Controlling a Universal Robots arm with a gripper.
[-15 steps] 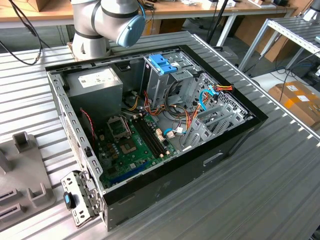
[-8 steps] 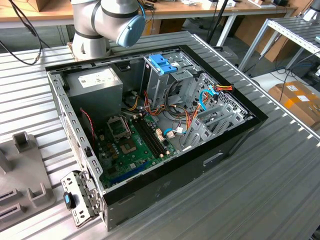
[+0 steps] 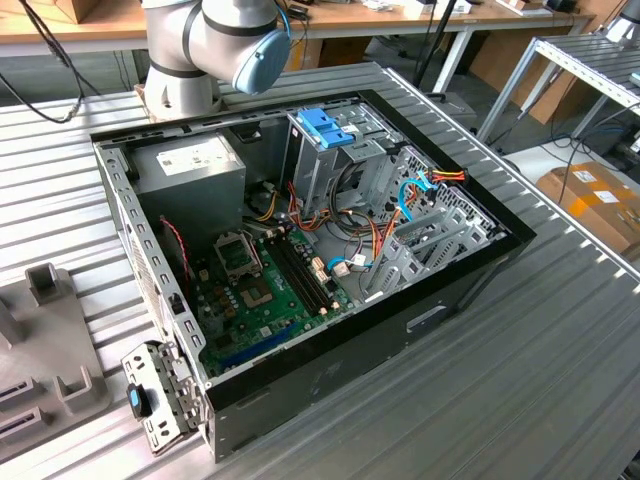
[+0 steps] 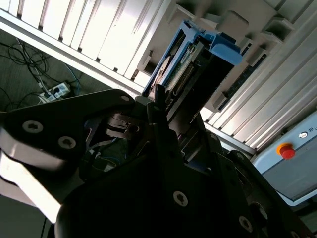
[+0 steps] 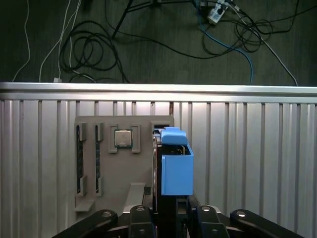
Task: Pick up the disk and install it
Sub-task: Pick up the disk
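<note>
- Black pincer [image 5: 171, 207] is clamped on the disk [image 5: 176, 168], which stands on edge between its fingers, blue tab outward.
- Beyond the disk, a grey holder plate [image 5: 111, 173] lies on the slatted counter [image 5: 247, 158], carrying a processor chip [image 5: 122, 138].
- Open computer case [image 3: 400, 330] sits mid-frame in the exterior view, its blue-topped metal cage [image 3: 325, 140] toward the upper middle.

Gripper [image 5: 171, 214], fingers [image 4: 159, 106] clamped on the disk [image 5: 177, 173]
</note>
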